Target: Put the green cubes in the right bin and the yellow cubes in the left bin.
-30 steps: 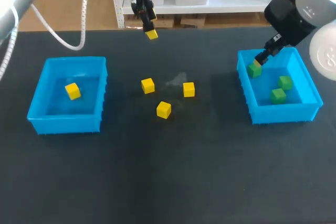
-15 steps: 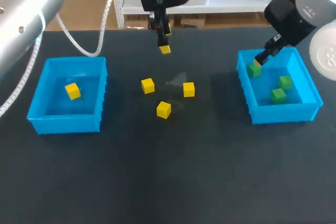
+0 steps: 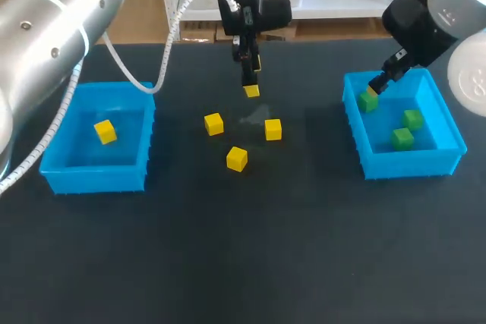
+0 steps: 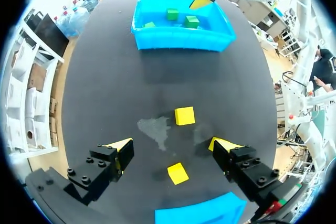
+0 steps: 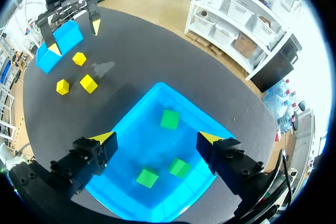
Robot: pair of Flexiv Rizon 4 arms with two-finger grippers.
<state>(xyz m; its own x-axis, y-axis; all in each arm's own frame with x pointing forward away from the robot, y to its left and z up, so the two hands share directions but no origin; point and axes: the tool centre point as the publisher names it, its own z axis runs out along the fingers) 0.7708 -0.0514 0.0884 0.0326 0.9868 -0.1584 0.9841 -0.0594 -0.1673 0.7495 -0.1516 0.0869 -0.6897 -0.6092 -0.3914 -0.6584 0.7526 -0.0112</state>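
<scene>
Dark table (image 3: 243,263) — three yellow cubes (image 3: 237,158) between bins (image 3: 95,177).

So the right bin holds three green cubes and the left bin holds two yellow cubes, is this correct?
Not quite. The left bin holds only one yellow cube, as the head view shows. The rest stands: the right bin holds three green cubes.
</scene>
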